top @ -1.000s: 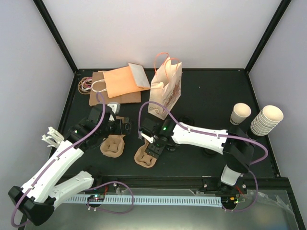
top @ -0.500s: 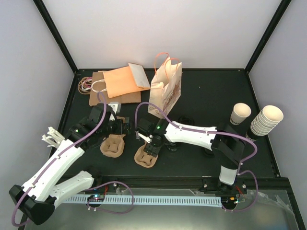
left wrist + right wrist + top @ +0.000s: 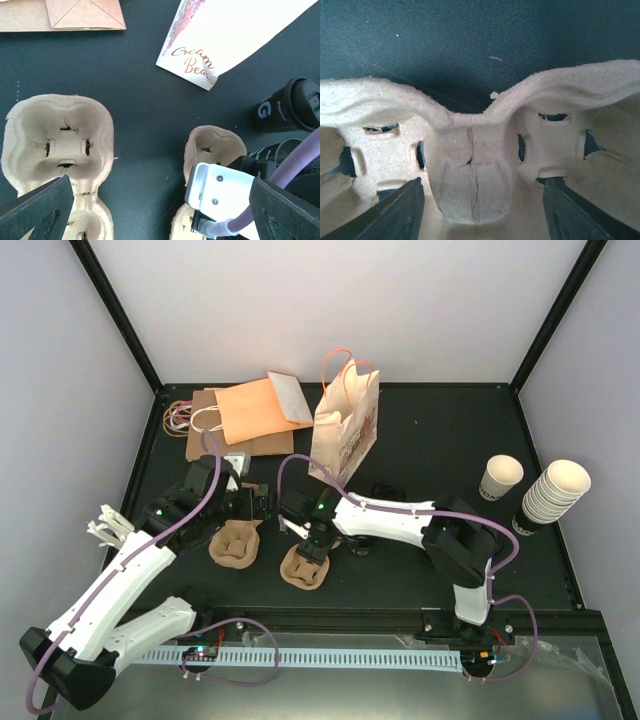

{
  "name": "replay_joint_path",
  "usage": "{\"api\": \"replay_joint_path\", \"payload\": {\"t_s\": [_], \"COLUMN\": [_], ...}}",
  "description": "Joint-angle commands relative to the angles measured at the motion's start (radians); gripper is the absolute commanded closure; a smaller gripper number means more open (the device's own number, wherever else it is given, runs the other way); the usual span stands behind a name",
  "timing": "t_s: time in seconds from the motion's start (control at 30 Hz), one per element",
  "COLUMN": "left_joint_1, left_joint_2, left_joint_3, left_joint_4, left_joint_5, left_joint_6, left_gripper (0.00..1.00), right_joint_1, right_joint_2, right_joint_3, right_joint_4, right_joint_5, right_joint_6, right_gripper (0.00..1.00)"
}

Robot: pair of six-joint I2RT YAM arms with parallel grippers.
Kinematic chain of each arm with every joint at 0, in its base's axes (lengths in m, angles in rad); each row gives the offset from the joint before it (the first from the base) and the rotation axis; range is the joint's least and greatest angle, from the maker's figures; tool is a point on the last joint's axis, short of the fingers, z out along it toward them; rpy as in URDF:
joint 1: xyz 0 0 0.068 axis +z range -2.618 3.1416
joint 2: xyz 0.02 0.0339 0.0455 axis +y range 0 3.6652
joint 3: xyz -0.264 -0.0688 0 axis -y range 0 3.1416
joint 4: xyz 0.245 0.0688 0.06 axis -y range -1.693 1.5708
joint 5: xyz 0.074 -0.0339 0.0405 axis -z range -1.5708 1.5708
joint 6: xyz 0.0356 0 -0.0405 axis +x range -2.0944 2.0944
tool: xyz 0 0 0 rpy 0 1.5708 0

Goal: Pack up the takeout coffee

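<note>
Right wrist view: your right gripper (image 3: 480, 202) straddles the centre ridge of the pulp cup carrier (image 3: 380, 102), jaws apart. Your left gripper (image 3: 160, 210) gapes empty. The takeout coffee (image 3: 499, 478) stands mid-table, by your right arm. Next, likely: clamp the ridge squarely.

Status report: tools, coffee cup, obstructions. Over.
Left tool open over left carrier. Right tool open, straddling centre post of right carrier. Coffee cup untouched, mid-table beside right carrier. Nothing seen blocking it.
</note>
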Motion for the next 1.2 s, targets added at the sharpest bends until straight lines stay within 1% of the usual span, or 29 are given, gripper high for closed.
{"api": "replay_joint_path", "payload": {"t_s": [0.0, 0.07, 0.2, 0.67, 1.07, 1.17], "left_joint_1": [0.010, 0.014, 0.022, 0.035, 0.035, 0.035], "left_joint_2": [-0.009, -0.011, -0.027, -0.042, -0.047, -0.048], "left_joint_3": [0.029, 0.040, 0.050, 0.043, 0.031, 0.029], "left_joint_4": [-0.002, -0.017, -0.029, -0.042, -0.039, -0.039], "left_joint_5": [-0.004, -0.021, -0.038, -0.040, -0.021, -0.022], "left_joint_6": [0.021, 0.025, 0.033, 0.038, 0.026, 0.026], "left_gripper": [0.01, 0.01, 0.01, 0.01, 0.01, 0.01], "right_joint_1": [-0.004, -0.003, -0.003, -0.003, -0.004, -0.003], "right_joint_2": [0.032, 0.043, 0.054, 0.077, 0.051, 0.037], "right_joint_3": [0.037, 0.040, 0.040, 0.019, 0.027, 0.034], "right_joint_4": [0.016, 0.018, 0.030, 0.063, 0.058, 0.050], "right_joint_5": [0.002, 0.005, 0.004, -0.010, 0.000, 0.002], "right_joint_6": [-0.013, -0.014, -0.017, -0.015, -0.012, -0.010], "right_gripper": [0.34, 0.35, 0.40, 0.42, 0.54, 0.55]}}
